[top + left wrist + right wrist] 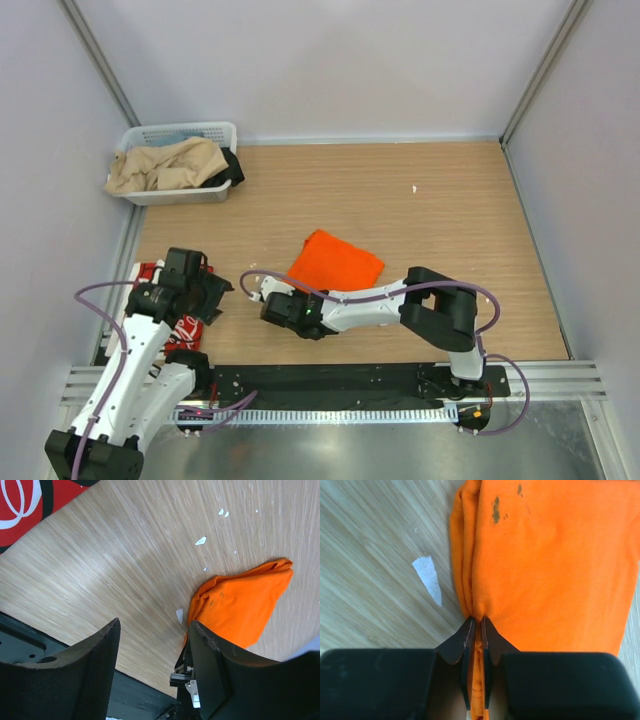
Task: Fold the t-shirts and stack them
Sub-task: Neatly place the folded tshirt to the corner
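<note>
The plain orange t-shirt (336,262) lies folded on the table's middle. It also shows in the right wrist view (555,555) and the left wrist view (240,605). My right gripper (287,291) (475,622) is shut on the shirt's near-left folded edge, with cloth pinched between the jaws. The red t-shirt with white lettering (180,328) lies at the table's near-left edge, partly under my left arm, and one corner of it shows in the left wrist view (30,500). My left gripper (215,292) (152,650) is open and empty above bare wood between the two shirts.
A white slatted basket (180,196) at the far left holds a beige cloth (165,165) and a dark cloth (232,168). Small white scraps (427,572) lie on the wood beside the orange shirt. Grey walls close in the table on three sides.
</note>
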